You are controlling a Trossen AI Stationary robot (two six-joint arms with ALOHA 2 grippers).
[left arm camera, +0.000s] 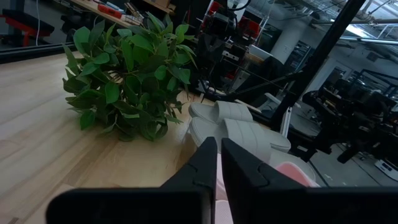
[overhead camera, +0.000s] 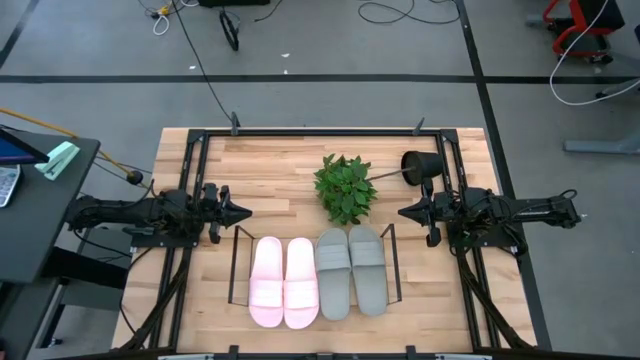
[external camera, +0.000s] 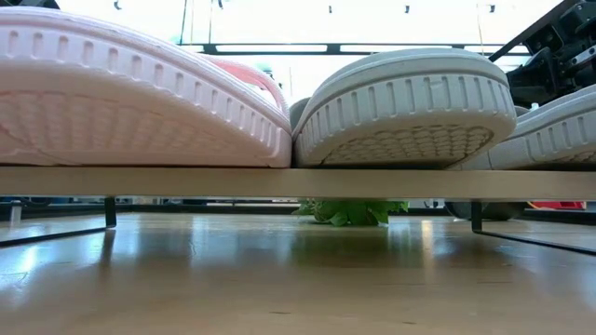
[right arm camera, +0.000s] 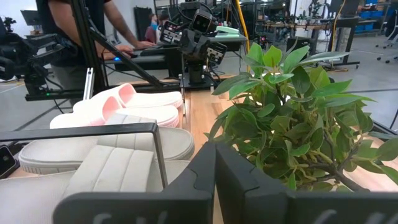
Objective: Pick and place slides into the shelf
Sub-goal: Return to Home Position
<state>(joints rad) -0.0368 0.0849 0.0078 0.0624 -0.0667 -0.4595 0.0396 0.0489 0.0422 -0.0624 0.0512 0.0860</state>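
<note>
Dark two-finger left gripper (overhead camera: 243, 212): at the left side of the pale wooden table (overhead camera: 200, 160), close to the rack, fingers pressed together, holding nothing. Low shelf with a pale wooden board and thin dark metal end frames: front centre. Pale pink open-toe slides, one pair (overhead camera: 267, 283), then grey open-toe slides, one pair (overhead camera: 334, 275): side by side on the board, filling the width between the upright frames, so placing looks complete. Green leafy plant (overhead camera: 345, 188): just behind the shelf, its black pot (overhead camera: 420, 164) tipped sideways. Dark right gripper (overhead camera: 403, 212): at the right side, near the pot, fingers together, empty; both arms sit clear, apparently at rest
</note>
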